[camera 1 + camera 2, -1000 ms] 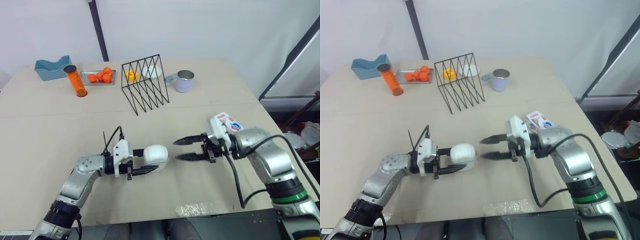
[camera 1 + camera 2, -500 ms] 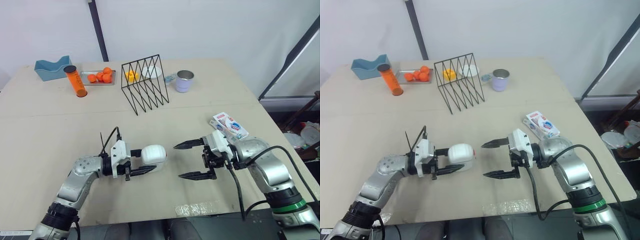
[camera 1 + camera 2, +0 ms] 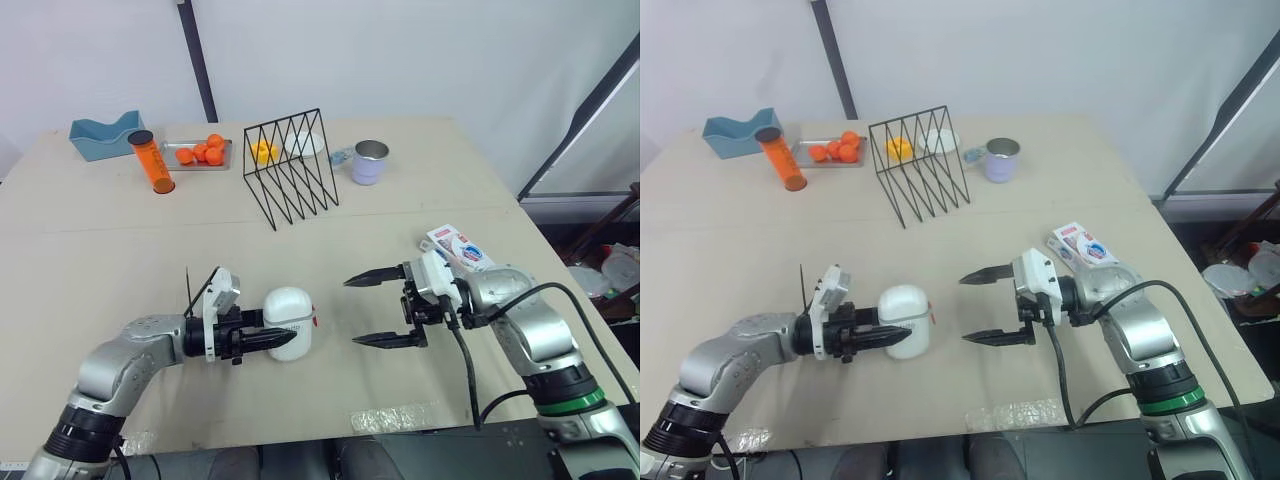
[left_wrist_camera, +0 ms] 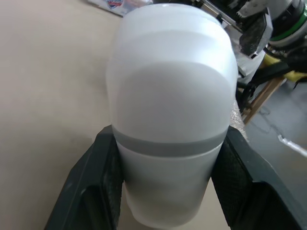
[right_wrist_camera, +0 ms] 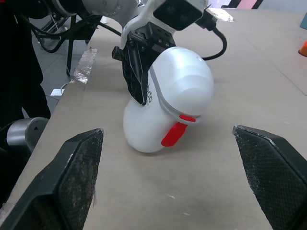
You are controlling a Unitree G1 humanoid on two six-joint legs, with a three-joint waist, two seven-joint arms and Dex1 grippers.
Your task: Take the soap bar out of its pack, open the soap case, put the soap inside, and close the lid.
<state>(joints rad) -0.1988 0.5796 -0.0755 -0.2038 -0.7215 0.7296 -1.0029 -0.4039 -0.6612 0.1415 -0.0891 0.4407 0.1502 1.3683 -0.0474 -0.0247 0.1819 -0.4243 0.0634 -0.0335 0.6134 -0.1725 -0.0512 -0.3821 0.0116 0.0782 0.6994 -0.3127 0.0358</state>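
Tabletop (image 3: 100, 250): left fingers (image 4: 91, 191) grip soap case (image 5: 168, 96); right fingers (image 5: 79, 167), spread wide, face its red latch (image 5: 173, 134).

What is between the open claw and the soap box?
Only bare table separates the right gripper and the soap case, as the right wrist view shows.
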